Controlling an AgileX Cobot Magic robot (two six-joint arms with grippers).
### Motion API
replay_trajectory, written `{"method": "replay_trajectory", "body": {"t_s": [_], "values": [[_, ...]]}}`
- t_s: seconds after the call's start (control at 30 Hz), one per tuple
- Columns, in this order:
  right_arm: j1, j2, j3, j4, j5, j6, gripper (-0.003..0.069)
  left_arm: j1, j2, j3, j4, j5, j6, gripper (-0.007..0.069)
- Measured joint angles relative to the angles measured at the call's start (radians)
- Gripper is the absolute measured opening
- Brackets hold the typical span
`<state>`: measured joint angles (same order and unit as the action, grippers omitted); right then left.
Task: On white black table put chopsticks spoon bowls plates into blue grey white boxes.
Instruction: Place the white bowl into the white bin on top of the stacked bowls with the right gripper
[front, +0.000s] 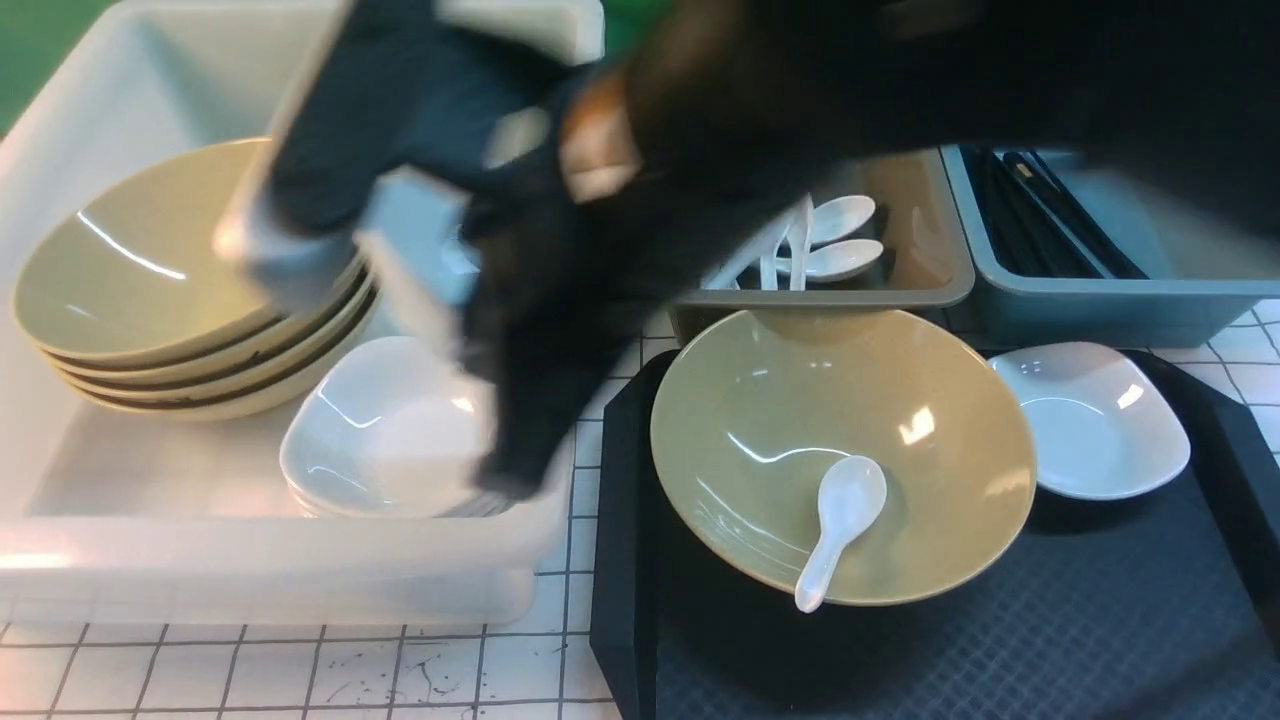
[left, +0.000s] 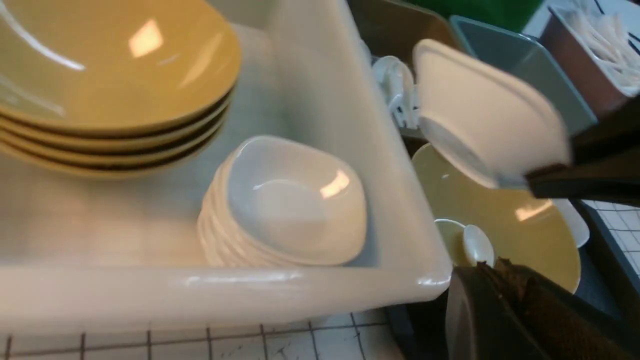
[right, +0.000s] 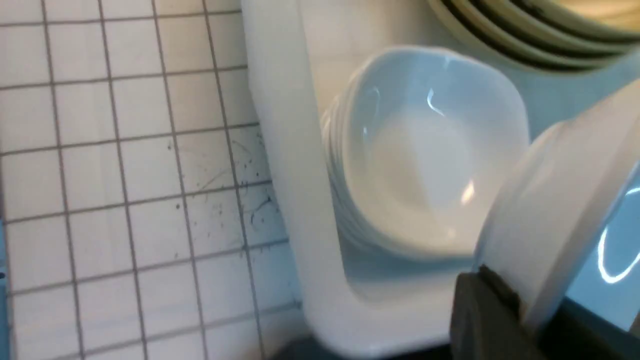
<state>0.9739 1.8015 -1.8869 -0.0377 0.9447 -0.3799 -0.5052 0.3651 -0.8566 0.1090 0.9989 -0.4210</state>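
The right gripper (right: 522, 306) was found pinching one white dish (right: 555, 200) by its rim, the dish held tilted above the large white tub (front: 250, 545), near the tub's right wall. The left gripper (left: 492, 267) was pressed together, with nothing between its tips.

Inside the tub, four yellow bowls (front: 150, 260) were stacked at a tilt toward the left wall. A stack of white dishes (front: 385, 430) occupied the tub's near right corner, just beside the bowls.

The black tray (front: 960, 650) lay on the gridded worktop (front: 350, 670), to the right of the tub. A single yellow bowl (front: 740, 430) sat tilted toward the tray's far left corner. A white spoon (front: 850, 495) rested in it, its handle crossing the near rim. One more white dish (front: 1100, 420) was noted just beside that bowl, toward the tray's far right corner.

Beyond the far edge of the tray stood two bins side by side. The grey-brown bin (front: 850, 298), on the left, contained several white spoons (front: 840, 258). The blue bin (front: 1140, 290), on the right, contained black chopsticks (front: 1070, 215) leaning in its left part.
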Motion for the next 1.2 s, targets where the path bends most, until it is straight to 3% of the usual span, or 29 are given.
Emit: {"method": "replay_trajectory", "body": {"t_s": [0.4,0.53,0.7,0.83,0.97,1.1,1.2], "values": [[0.012,0.313,-0.158,-0.100,-0.106,-0.007,0.0059,0.000,-0.014,0.000,-0.003,0.030,0.023,-0.0001],[0.012,0.347,-0.161,-0.162,-0.125,0.041,0.0104,0.000,-0.014,0.000,-0.003,0.029,0.030,-0.0001],[0.018,0.352,-0.170,-0.171,-0.102,0.077,0.0225,0.000,-0.014,0.000,-0.009,0.028,0.031,-0.0001],[0.042,0.341,-0.225,-0.173,0.003,0.092,0.0394,0.000,-0.014,0.000,-0.035,0.019,0.041,-0.0001],[0.056,0.319,-0.309,-0.168,0.126,0.094,0.0477,0.000,-0.014,0.000,-0.072,-0.005,0.068,0.0000],[0.054,0.286,-0.396,-0.180,0.225,0.128,0.0480,0.000,-0.014,0.000,-0.121,-0.042,0.104,0.0000],[0.053,0.241,-0.416,-0.202,0.225,0.155,0.0423,0.000,-0.008,0.000,-0.188,-0.080,0.147,0.0000]]}}
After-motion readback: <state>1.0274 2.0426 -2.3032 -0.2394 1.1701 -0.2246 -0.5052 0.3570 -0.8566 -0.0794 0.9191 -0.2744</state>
